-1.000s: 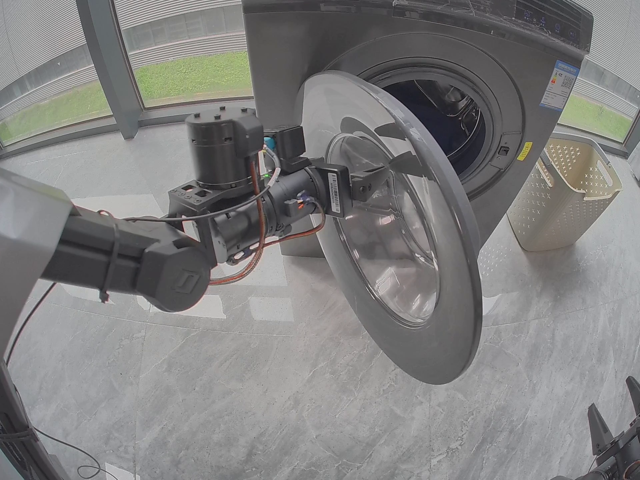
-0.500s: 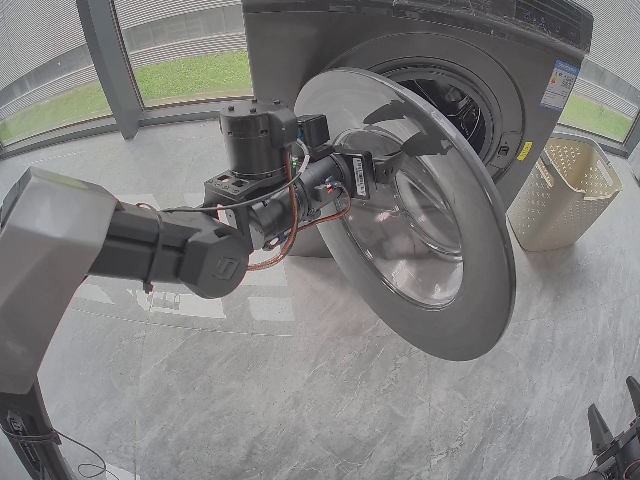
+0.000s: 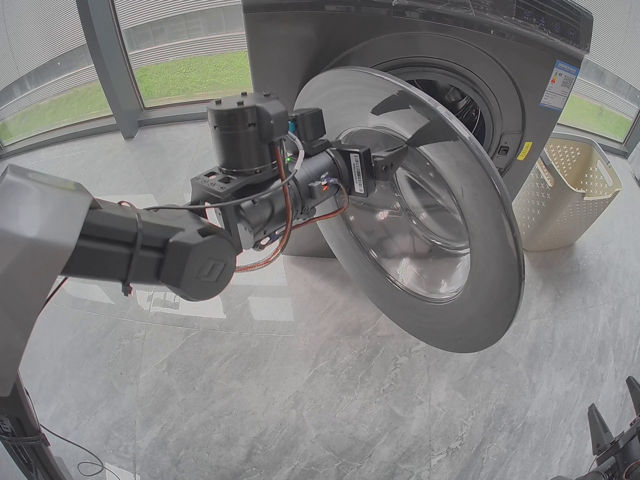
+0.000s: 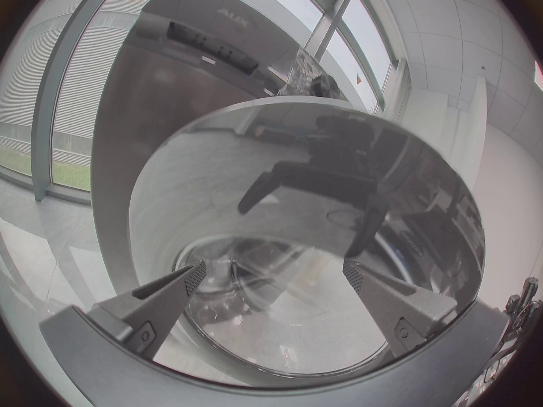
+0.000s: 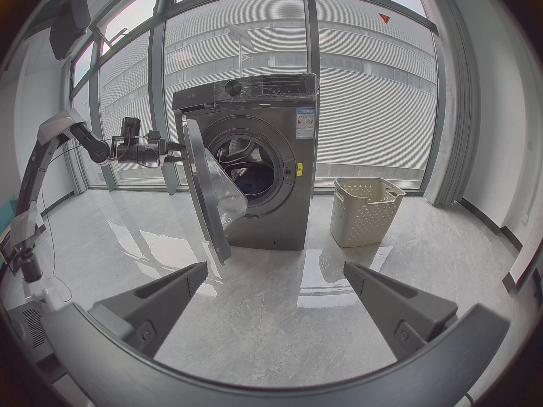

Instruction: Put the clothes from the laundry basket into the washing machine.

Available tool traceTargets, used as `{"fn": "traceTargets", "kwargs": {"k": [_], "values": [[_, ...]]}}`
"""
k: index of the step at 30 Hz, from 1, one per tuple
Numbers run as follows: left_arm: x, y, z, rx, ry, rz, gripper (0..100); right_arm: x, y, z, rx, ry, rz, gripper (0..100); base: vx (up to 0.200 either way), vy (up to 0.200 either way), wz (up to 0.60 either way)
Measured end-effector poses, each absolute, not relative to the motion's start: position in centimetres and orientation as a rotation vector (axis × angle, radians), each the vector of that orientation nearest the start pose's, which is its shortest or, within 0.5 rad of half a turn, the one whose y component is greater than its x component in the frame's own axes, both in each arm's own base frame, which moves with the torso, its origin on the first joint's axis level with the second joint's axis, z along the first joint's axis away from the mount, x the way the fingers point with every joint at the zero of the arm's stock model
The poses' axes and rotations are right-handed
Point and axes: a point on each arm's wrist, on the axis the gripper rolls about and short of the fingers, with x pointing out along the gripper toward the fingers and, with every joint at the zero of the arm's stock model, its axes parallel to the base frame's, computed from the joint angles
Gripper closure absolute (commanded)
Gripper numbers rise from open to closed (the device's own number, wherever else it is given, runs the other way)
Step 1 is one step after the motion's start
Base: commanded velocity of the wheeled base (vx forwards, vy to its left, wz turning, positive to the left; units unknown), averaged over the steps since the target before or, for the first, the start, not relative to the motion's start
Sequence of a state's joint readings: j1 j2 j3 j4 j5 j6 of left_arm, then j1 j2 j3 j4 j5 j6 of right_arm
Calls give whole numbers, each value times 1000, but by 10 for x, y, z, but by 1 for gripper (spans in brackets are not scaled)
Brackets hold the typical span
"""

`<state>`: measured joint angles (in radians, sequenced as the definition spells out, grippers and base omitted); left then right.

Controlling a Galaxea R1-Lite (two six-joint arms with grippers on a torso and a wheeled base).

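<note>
the left gripper (image 4: pixel 272 268) has its fingers spread wide and grips nothing. it sits at the outer face of the washing machine's door (image 3: pixel 427 255), close to the hinge side; whether the fingertips press the surface or stop just short i cannot tell. the right gripper (image 5: pixel 274 269) is spread wide too, empty, low and well away from the washing machine (image 3: pixel 300 41).

the door stands partly open, and past its edge the drum (image 3: pixel 460 108) shows with something dark in it, too hidden to name. the laundry basket (image 3: pixel 567 195) stands on the floor just beside the washing machine, on the latch side; no cloth shows above its rim, so the clothes are likely already in the drum.

the door should handle as a stiff, hinged, fairly heavy thing with a glossy, slippery face. a push is better placed on the metal ring toward the free edge, not on the glass bowl. clothes would be soft, light and limp, best pinched at a bunched fold.

over the last second the door has swung nearer the washing machine's front, most of it in the first half, and covers more of the opening. the left arm has followed it. basket and right gripper are unchanged.
</note>
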<state>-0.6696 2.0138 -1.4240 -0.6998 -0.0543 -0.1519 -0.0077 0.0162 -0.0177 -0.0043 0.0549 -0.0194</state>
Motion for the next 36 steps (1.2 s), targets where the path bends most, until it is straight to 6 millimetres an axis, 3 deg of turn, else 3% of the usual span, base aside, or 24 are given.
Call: {"fn": "traceTargets", "kwargs": {"k": [5, 24, 30, 36], "values": [[330, -263, 263, -199, -108, -731, 0, -23, 1, 81, -20, -6, 47, 0, 0, 0, 0], [382, -285, 261, -315, -134, -513, 0, -23, 1, 81, -20, -6, 47, 0, 0, 0, 0], [381, -285, 249, -302, -83, -506, 0, -23, 1, 81, -20, -6, 47, 0, 0, 0, 0], [357, -272, 233, -254, 23, -531, 0, -23, 1, 81, -20, -6, 47, 0, 0, 0, 0]]}}
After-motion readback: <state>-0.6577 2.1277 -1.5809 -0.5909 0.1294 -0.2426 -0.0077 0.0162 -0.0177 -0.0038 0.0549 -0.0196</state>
